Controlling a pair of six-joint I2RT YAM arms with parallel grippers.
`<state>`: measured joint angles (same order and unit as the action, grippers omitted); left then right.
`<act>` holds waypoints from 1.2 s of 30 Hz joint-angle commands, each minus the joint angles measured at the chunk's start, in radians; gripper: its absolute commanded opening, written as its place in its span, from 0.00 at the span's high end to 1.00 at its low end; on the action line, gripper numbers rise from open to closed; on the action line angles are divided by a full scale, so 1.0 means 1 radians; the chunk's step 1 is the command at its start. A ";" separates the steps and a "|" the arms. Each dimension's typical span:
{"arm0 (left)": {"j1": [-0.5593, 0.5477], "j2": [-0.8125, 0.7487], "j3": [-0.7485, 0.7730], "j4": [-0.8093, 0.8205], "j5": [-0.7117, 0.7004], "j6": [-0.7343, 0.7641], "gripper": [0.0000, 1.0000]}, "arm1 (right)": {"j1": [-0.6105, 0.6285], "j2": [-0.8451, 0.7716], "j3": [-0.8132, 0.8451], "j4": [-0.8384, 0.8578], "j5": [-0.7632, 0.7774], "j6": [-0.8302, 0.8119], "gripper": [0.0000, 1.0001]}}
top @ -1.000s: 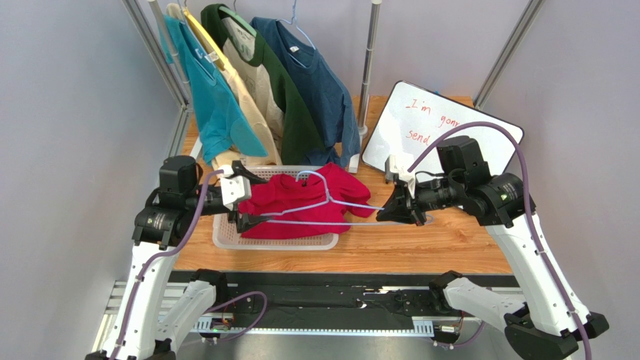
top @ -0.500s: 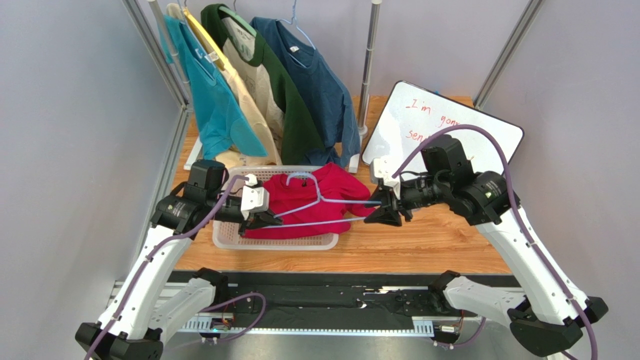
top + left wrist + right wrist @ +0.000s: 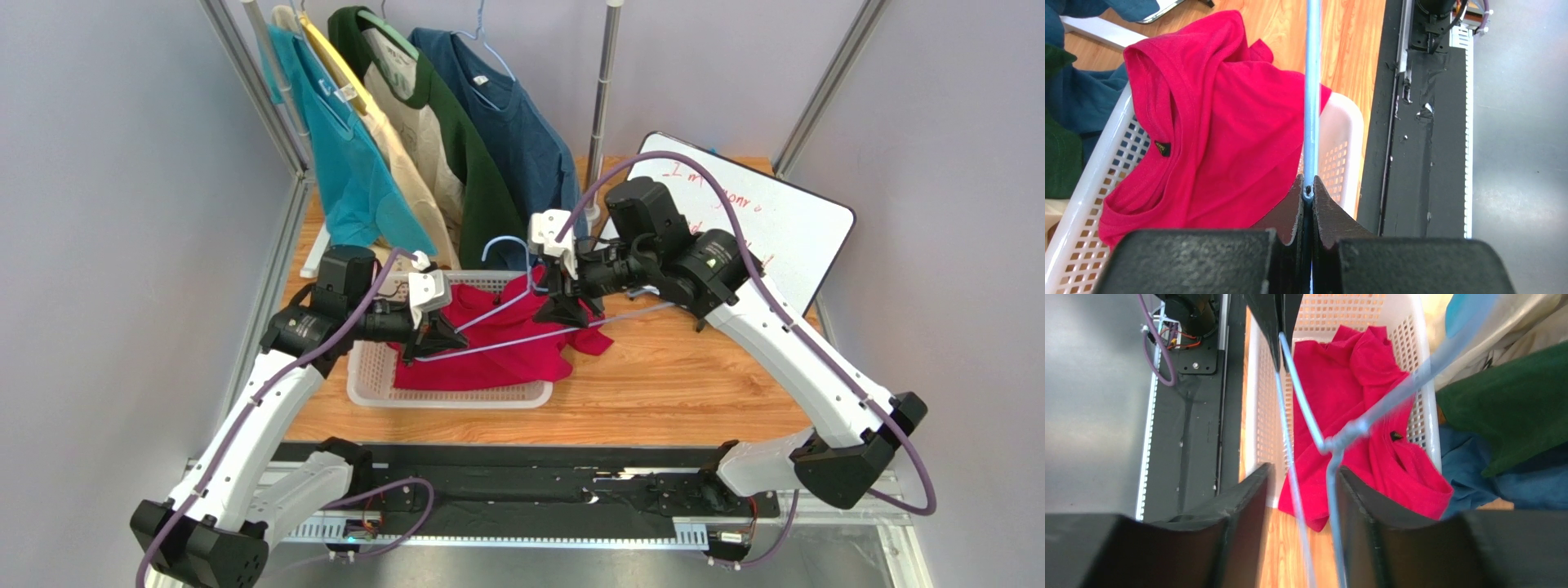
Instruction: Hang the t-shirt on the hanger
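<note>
Hanger (image 3: 515, 343), one, light-blue wire: one end pinched in the pressed-together left hand (image 3: 432, 347); neck sits in the gap of the spread right hand (image 3: 558, 306), contact unclear; hook blurred in the right wrist view. T-shirt (image 3: 491, 361), one, red: crumpled in the single white basket (image 3: 448, 395) beneath the hanger. Whiteboard (image 3: 797, 227): writing mostly hidden by the right arm (image 3: 761, 331). Half a second earlier the right hand was at the hanger's far end.
</note>
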<state>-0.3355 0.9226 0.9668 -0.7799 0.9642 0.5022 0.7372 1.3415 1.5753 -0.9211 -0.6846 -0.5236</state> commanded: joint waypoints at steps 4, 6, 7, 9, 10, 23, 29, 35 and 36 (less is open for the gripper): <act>-0.010 0.028 0.010 0.065 0.008 -0.033 1.00 | 0.039 0.077 0.114 -0.004 0.077 -0.088 0.69; -0.010 0.035 0.012 0.065 0.005 -0.033 1.00 | 0.039 0.088 0.133 -0.021 0.085 -0.111 0.96; -0.010 0.042 0.012 0.065 -0.007 -0.036 1.00 | 0.039 0.090 0.131 -0.019 0.108 -0.118 1.00; -0.005 0.047 0.004 0.086 -0.088 -0.080 0.82 | 0.030 0.079 0.112 -0.019 0.126 -0.150 1.00; 0.007 0.045 -0.003 0.093 -0.108 -0.088 0.72 | 0.022 0.067 0.100 -0.010 0.140 -0.160 1.00; 0.202 0.182 -0.089 0.366 -0.386 -0.326 0.50 | -0.113 0.123 0.063 -0.015 0.292 -0.246 1.00; 0.118 0.282 -0.098 0.438 -0.579 -0.507 0.54 | -0.144 0.186 0.118 -0.042 0.252 -0.228 1.00; -0.008 0.318 -0.112 0.528 -0.835 -0.619 0.53 | -0.170 0.231 0.141 -0.108 0.188 -0.227 1.00; -0.016 0.332 -0.114 0.537 -0.854 -0.623 0.53 | -0.173 0.234 0.138 -0.108 0.181 -0.224 1.00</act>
<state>-0.3107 1.2324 0.8551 -0.3450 0.2749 -0.0143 0.5762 1.5707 1.6672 -1.0077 -0.4446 -0.7490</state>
